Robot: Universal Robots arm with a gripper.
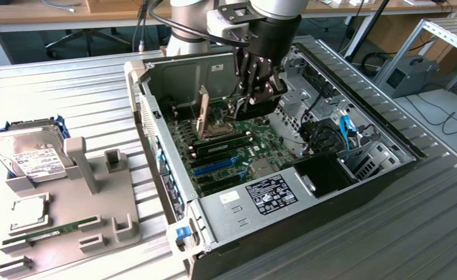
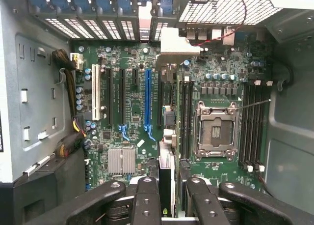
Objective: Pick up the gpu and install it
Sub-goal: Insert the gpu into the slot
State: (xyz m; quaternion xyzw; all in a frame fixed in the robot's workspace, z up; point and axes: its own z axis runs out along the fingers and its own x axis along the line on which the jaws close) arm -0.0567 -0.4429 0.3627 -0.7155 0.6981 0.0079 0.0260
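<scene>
The gpu [image 2: 167,178] stands on edge between my fingers [image 2: 147,200] in the wrist view, a slim dark card seen from above. It runs toward the case's rear wall and ends in a pale bracket [image 2: 172,41]. It sits over the motherboard [image 2: 132,112], between the blue slot [image 2: 147,102] and the memory slots beside the CPU socket [image 2: 216,129]. I cannot tell if its lower edge touches a slot. In the exterior view my gripper [image 1: 253,102] reaches down inside the open computer case [image 1: 147,111], with the pale bracket [image 1: 203,114] upright beside it. My gripper [image 2: 167,205] is shut on the card.
At the exterior view's left, a grey holder tray [image 1: 96,192] carries a hard drive [image 1: 30,154], a square chip [image 1: 30,213] and a green memory stick [image 1: 49,230]. The power supply [image 1: 271,195], a drive cage and cables [image 1: 345,131] crowd the case around the board.
</scene>
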